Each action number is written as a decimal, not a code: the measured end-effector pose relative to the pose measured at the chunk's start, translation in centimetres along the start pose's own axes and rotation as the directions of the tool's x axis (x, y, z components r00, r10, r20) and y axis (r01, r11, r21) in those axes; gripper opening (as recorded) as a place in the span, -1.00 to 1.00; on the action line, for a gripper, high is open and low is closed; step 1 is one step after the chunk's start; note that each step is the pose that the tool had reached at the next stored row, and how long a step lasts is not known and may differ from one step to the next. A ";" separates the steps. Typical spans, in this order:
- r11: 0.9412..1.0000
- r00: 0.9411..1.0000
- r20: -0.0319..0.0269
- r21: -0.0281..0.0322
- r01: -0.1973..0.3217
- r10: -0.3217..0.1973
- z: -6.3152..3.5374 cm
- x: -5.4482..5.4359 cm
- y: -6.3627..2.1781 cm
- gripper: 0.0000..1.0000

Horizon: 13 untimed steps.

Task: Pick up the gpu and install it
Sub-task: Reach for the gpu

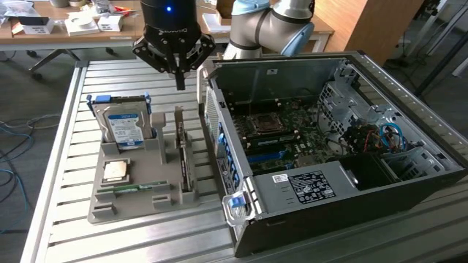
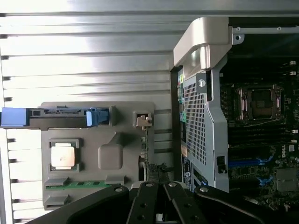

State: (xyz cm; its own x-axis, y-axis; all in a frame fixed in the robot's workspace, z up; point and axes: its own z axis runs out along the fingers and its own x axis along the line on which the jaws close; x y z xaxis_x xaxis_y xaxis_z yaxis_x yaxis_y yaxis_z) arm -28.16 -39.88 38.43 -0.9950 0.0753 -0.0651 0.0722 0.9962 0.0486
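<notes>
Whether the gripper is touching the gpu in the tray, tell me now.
Apart. In the exterior view the gripper hangs above the gpu, with bare table slats showing between them.

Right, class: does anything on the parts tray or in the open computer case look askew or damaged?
Nothing stands out. The hard drive and gpu stand upright in the tray, the processor and memory stick lie flat in it; the gripper hovers above.

Lettering on the black gripper (image 1: 180, 82) body: white print, too small to read. Green motherboard (image 2: 280, 154) in the open black computer case (image 1: 351, 219) beside the gripper: sideways white "DELL". Black-and-white sticker (image 1: 312, 186) on the grey power supply box (image 1: 336, 170), well away from the gripper: illegible. Same for the blue label on the silver hard drive (image 1: 123, 129) near the gripper.
</notes>
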 end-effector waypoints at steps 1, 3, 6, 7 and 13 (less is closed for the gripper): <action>1.000 1.000 0.000 0.000 0.000 0.000 0.00 0.0 0.00 -0.79; 1.000 1.000 0.000 0.000 0.000 0.000 -0.01 0.0 0.00 -0.79; 1.000 1.000 0.000 0.000 0.000 0.000 -0.01 0.0 0.00 -0.79; 1.000 1.000 0.000 0.000 0.000 0.000 -0.02 0.0 -0.05 -0.79; 1.000 1.000 0.000 0.000 0.000 0.000 -0.06 0.1 -1.05 -0.79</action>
State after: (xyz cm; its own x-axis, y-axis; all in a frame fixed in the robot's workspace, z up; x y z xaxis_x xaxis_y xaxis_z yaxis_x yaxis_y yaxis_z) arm -28.30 -40.92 38.44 -0.9950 0.0753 -0.0649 0.0722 0.9962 0.0484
